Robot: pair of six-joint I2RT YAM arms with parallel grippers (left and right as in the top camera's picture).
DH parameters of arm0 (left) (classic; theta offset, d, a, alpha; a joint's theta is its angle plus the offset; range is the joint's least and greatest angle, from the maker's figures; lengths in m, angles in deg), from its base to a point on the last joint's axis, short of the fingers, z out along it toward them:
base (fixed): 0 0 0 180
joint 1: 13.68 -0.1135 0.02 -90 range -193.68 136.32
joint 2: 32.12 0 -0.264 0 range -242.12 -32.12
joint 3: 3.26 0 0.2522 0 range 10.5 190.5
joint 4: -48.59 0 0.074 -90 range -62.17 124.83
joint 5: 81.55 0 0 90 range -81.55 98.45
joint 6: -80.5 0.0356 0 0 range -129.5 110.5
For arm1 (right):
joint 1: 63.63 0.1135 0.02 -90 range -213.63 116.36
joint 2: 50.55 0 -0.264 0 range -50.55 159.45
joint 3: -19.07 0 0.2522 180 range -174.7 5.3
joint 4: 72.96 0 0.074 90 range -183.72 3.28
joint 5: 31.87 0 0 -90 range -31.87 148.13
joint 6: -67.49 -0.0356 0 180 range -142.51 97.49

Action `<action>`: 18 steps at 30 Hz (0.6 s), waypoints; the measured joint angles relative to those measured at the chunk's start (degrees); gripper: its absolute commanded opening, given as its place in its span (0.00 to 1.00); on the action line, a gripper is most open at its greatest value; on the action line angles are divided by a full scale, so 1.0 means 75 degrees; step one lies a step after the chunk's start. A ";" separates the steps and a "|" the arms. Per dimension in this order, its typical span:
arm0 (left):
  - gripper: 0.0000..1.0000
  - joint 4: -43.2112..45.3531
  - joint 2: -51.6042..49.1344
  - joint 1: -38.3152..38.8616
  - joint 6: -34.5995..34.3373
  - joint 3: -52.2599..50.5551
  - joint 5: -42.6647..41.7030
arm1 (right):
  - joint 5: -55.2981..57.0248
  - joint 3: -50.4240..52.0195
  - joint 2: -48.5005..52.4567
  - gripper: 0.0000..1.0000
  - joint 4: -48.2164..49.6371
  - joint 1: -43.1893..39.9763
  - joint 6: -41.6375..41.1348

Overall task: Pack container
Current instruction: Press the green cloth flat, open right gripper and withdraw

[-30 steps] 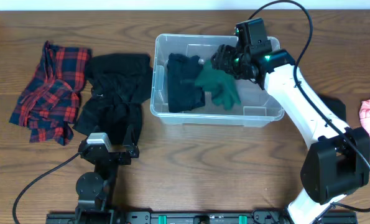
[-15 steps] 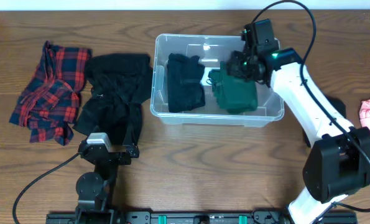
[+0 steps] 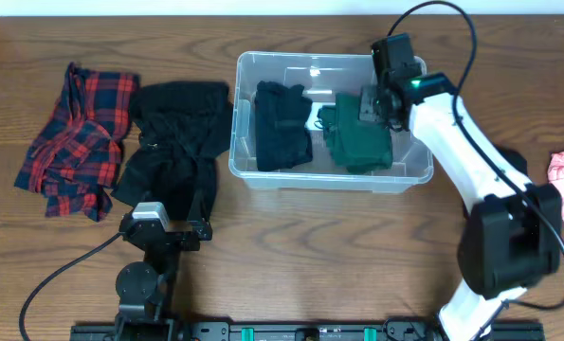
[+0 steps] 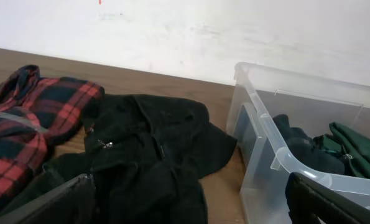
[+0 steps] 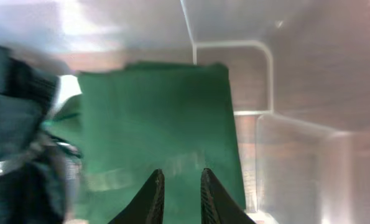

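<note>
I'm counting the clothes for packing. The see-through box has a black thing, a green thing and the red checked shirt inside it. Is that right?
Not quite. The red checked shirt isn't inside the box; it lies on the table, left of it, beside a black pile. The black thing and the green thing are inside. The overhead view shows this.

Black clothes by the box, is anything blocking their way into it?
Nothing visible does. The black clothes lie right beside the container, with only its rim to get over.
</note>
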 measured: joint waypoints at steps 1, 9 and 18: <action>0.98 0.0000 0.0000 0.0000 0.0000 0.0000 0.0000 | -0.0012 0.0000 0.0163 0.22 0.0000 0.0000 0.0015; 0.98 0.0000 0.0000 -0.0003 0.0000 0.0000 0.0000 | -0.0280 0.0055 0.1113 0.23 0.0012 0.0000 0.0032; 0.98 0.0000 0.0000 0.0000 0.0000 0.0000 0.0003 | -0.0825 0.0055 0.1177 0.24 0.0434 0.0055 -0.0064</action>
